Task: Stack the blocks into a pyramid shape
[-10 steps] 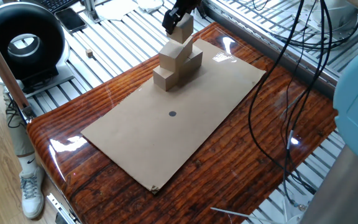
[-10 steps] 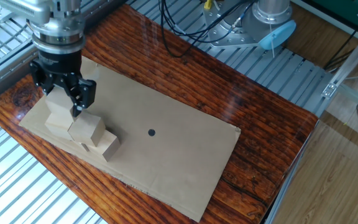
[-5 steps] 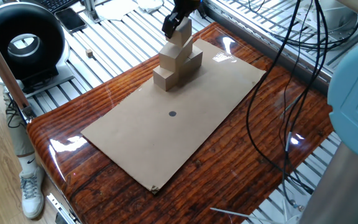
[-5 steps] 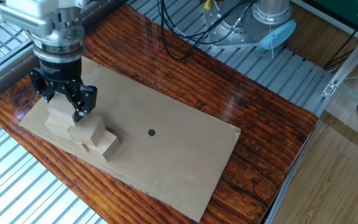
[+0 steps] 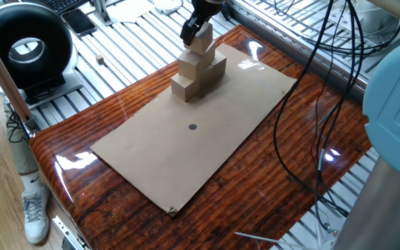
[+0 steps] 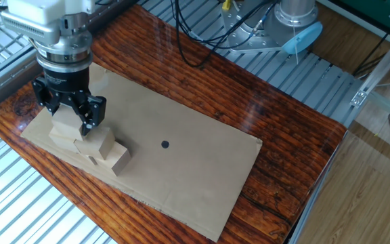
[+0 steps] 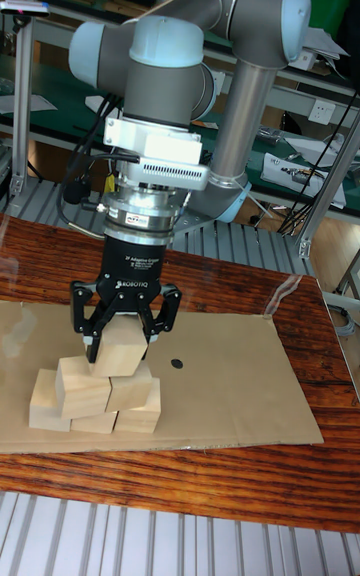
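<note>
- Five plain light tan wooden cubes [image 7: 96,397] form the lower tiers of a stepped pile near one end of the brown cardboard sheet [image 5: 186,149] on the glossy red-brown wooden surface [image 5: 269,173].
- One more tan cube [image 7: 120,346] sits tilted on top, clamped between the fingers of the black two-finger gripper [image 7: 123,329].
- White lettering on the gripper body reads 'ROBOTIQ'.
- From the fixed side cameras, the gripper hides part of the pile's top.
</note>
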Motion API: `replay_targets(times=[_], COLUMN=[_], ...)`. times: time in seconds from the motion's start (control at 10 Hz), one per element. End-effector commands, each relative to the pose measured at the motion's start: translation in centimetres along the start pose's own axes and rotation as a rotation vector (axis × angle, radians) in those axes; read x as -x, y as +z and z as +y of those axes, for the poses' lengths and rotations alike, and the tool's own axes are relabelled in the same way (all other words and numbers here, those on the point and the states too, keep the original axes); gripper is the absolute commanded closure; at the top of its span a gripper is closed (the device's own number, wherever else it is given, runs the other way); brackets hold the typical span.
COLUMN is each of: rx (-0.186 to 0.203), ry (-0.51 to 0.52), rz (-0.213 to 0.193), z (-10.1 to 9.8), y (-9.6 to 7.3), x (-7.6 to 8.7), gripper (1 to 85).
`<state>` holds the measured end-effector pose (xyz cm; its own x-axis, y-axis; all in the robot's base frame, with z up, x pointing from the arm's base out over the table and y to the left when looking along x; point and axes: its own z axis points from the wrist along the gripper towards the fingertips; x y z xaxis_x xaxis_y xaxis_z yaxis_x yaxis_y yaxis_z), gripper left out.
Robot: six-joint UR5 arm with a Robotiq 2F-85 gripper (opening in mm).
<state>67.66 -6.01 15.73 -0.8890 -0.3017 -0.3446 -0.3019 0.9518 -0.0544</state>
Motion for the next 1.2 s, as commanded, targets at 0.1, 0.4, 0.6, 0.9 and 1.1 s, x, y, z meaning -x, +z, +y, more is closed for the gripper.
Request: replay_targets(times=[0.1,0.4,0.6,0.9,1.1], rx=[0.028,-0.008,-0.004,0.003,0.01], ry=[0.004,-0.055,-0.057,-0.054,-0.053], rz=[-0.014,-0.008,-0.011,-0.015,-0.018], z=[0.6,-0.5,-0.7,-0.6,-0.4], y=[0.0,0.2,0.2,0.3,0.3], x=[0.4,0.1,0.2,0.3,0.3], gripper=[84.7,71.0,69.3,66.0,66.0])
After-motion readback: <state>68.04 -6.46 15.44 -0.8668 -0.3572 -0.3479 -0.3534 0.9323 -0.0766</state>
